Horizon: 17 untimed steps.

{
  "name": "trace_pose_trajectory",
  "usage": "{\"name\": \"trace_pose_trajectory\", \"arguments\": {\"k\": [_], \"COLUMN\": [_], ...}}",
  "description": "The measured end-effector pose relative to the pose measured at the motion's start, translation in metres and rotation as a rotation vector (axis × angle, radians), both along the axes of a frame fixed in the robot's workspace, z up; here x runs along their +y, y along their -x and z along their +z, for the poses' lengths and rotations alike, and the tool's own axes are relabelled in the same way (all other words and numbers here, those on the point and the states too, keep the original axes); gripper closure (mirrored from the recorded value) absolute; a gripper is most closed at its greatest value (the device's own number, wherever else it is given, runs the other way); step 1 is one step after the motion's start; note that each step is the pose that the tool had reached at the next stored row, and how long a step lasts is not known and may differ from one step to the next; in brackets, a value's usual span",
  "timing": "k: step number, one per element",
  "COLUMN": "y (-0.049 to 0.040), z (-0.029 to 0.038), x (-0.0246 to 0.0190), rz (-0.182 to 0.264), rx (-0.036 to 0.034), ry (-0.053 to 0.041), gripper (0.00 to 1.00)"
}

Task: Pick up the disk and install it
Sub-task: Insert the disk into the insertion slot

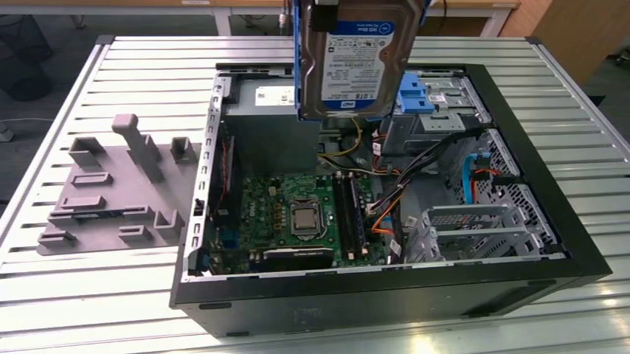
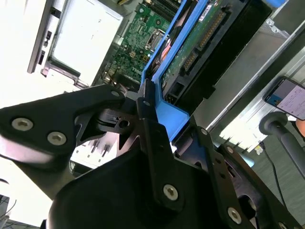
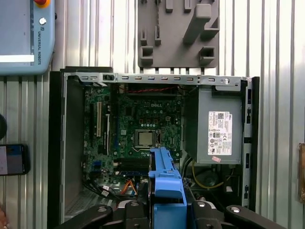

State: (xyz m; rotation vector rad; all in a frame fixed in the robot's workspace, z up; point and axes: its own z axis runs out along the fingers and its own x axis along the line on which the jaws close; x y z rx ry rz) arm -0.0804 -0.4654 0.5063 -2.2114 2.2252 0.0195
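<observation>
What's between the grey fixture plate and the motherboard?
The computer case's metal side wall stands between the grey fixture plate and the motherboard, seen in the exterior view.

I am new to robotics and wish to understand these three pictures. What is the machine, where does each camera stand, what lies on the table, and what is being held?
This is one robot arm with a gripper at its end. The exterior view comes from a camera off the arm. Both wrist views come from cameras that ride on the arm near its wrist. On the slatted metal table lie an open computer case, its green motherboard showing, and a grey plastic fixture on the exterior view's left. The gripper is shut on the disk and holds it above the case.
</observation>
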Motion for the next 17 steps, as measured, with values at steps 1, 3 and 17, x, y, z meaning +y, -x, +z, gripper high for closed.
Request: {"name": "trace_pose_trajectory", "arguments": {"k": [1,3,17], "y": [0.0,0.0,-0.0013], "z": [-0.0001,-0.0006,-0.002], "x": [-0.0038,-0.0125,-0.0269], "rz": [0.0,0.0,0.0], "rx": [0.0,0.0,0.0], "ry": [0.0001,0.0001,0.0], "gripper": [0.64,0.64,0.64]}}
